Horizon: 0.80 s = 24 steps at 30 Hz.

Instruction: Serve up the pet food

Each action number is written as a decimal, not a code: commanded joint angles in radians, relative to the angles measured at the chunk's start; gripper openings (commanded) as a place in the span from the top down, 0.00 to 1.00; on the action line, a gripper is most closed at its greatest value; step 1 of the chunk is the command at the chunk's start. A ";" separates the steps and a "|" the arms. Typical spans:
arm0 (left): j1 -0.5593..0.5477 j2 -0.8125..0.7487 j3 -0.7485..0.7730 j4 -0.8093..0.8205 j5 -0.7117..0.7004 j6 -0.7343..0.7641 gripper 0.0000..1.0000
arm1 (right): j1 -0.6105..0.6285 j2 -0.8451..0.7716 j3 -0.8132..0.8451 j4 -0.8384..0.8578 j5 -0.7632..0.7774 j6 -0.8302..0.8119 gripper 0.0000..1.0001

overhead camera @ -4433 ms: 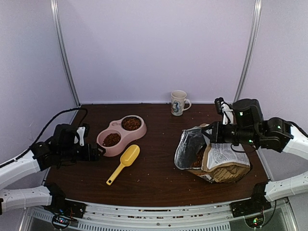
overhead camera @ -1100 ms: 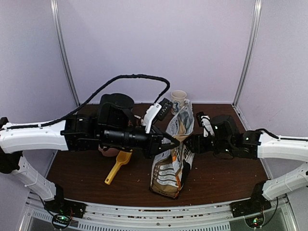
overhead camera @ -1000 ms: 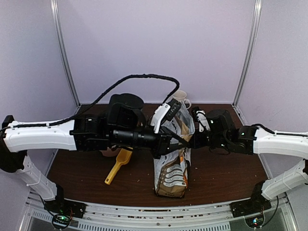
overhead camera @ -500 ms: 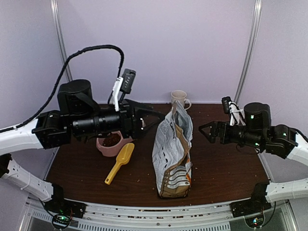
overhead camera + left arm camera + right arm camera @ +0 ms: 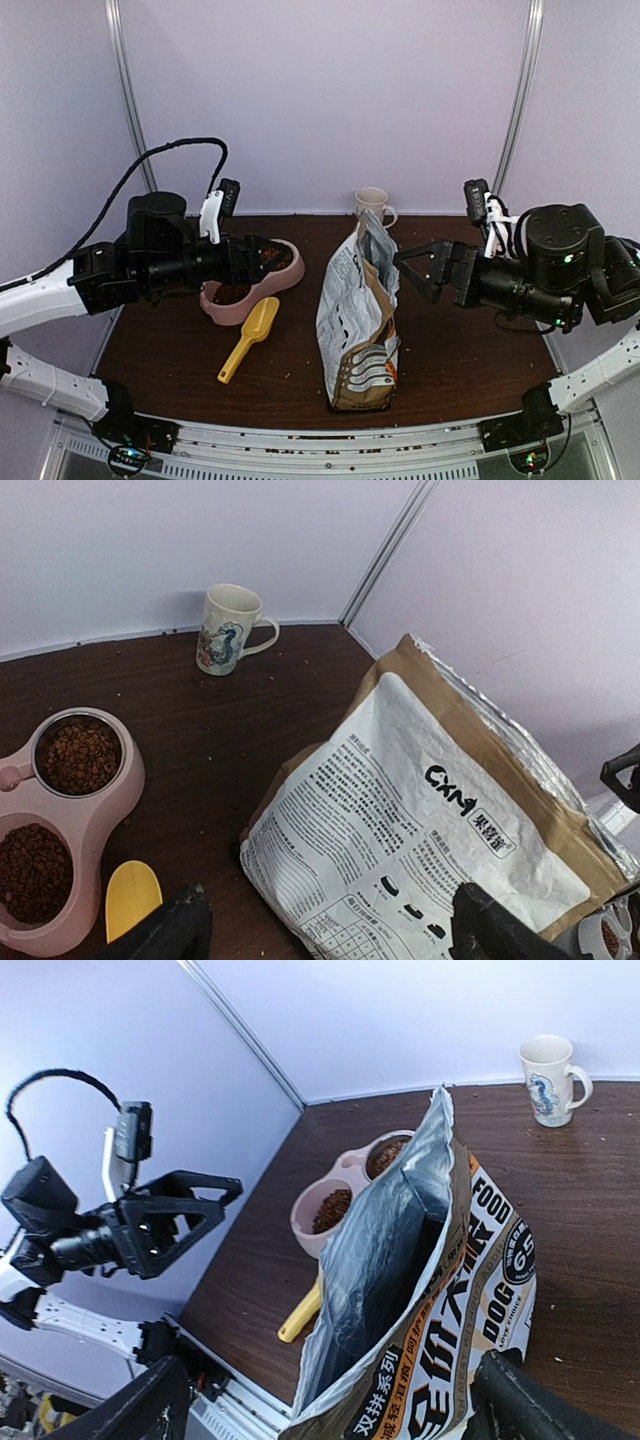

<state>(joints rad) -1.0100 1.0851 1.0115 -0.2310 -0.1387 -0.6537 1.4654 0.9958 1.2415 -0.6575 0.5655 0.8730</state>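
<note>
Left hand: fingers spread wide and empty, hovering over the pink plastic double bowl.
Pet food: dark reddish-brown kibble sitting in both bowl cups. Can't see down into the bag.
Handling: I'd guess it's light, loose and rolly, so no pinching it. Go via the handle of the yellow plastic scoop, or tip the bag by its top edge.
Bag: tan-and-white printed foil-lined bag, upright mid dark wooden bench, mouth open.
Right hand: also wide apart and empty, just right of the bag top.
Changed: half a second back the left hand was higher and nearer the bag; now it's back by the bowl. Bag hasn't budged.
</note>
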 commanded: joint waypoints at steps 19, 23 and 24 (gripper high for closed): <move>0.051 -0.058 -0.077 0.074 0.003 -0.032 0.13 | 0.104 0.395 0.197 -0.193 0.253 -0.089 0.90; 0.073 -0.072 -0.075 0.114 0.071 0.066 0.11 | 0.040 0.270 0.111 0.033 0.016 -0.392 1.00; 0.079 -0.074 -0.073 0.127 0.099 0.092 0.11 | 0.014 0.230 0.086 0.081 -0.039 -0.459 1.00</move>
<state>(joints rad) -0.9527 1.0367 0.9375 -0.2077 -0.1215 -0.6632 1.5402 1.3705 1.3857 -0.8169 0.7292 0.7349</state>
